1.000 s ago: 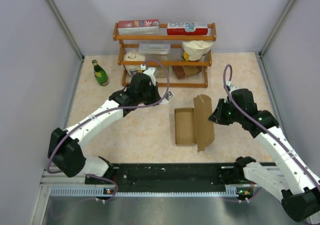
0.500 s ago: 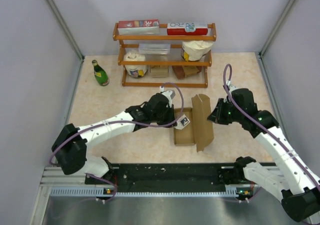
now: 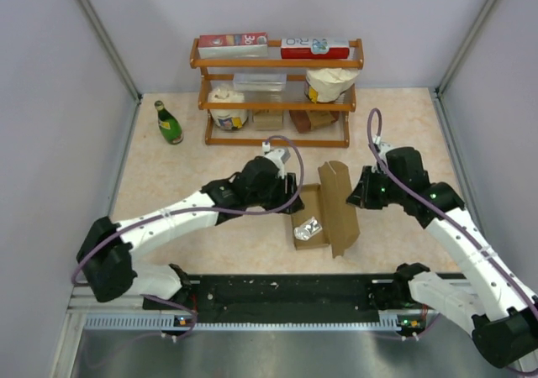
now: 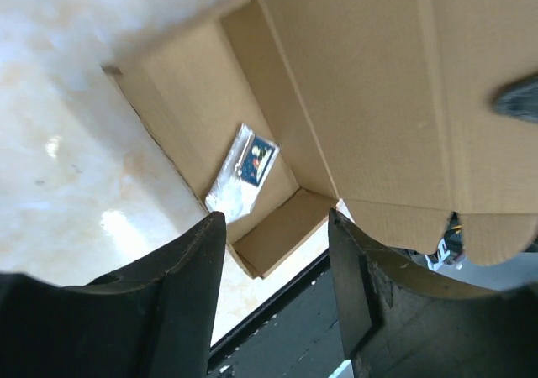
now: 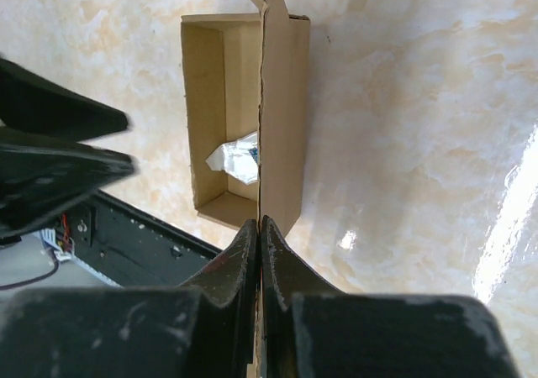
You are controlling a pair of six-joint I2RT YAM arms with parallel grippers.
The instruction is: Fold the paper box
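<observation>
1. Where the bench [image 3: 403, 126] fronts my arms, the paper box [image 3: 309, 214] lies open, lid [image 3: 340, 203] upright.
2. My right gripper [image 5: 257, 223] pinches the lid edge; a slip drops it.
3. My left gripper [image 4: 273, 227] hovers half-open, empty, above.
4. The loose packet [image 4: 244, 170] inside could snag closing.

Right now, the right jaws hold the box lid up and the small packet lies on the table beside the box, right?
No. The packet lies inside the box, not beside it; the left wrist view shows it. The right jaws do hold the lid up.
</observation>
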